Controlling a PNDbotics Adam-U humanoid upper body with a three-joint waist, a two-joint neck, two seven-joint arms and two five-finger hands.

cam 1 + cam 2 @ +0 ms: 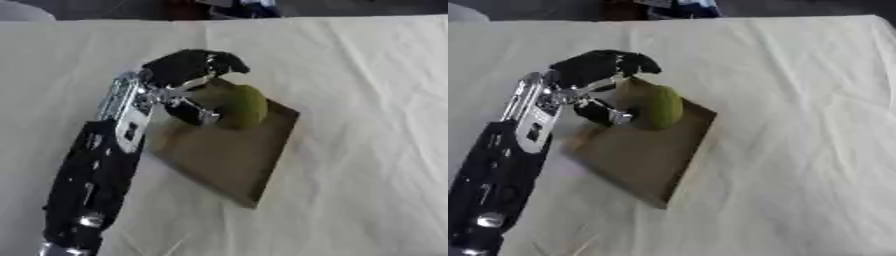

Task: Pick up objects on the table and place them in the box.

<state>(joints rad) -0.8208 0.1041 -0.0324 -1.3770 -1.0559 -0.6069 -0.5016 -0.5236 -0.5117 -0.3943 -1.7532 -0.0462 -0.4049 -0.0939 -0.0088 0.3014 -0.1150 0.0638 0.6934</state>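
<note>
- Green, rounded fruit sits over the far corner of the shallow brown box, just beyond the open left hand.
- White tablecloth lies bare around every box edge.

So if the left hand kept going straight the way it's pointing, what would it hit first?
The left hand points right, open just short of the green fruit; past it lies the box, probably its far rim, though depth is unclear.
</note>
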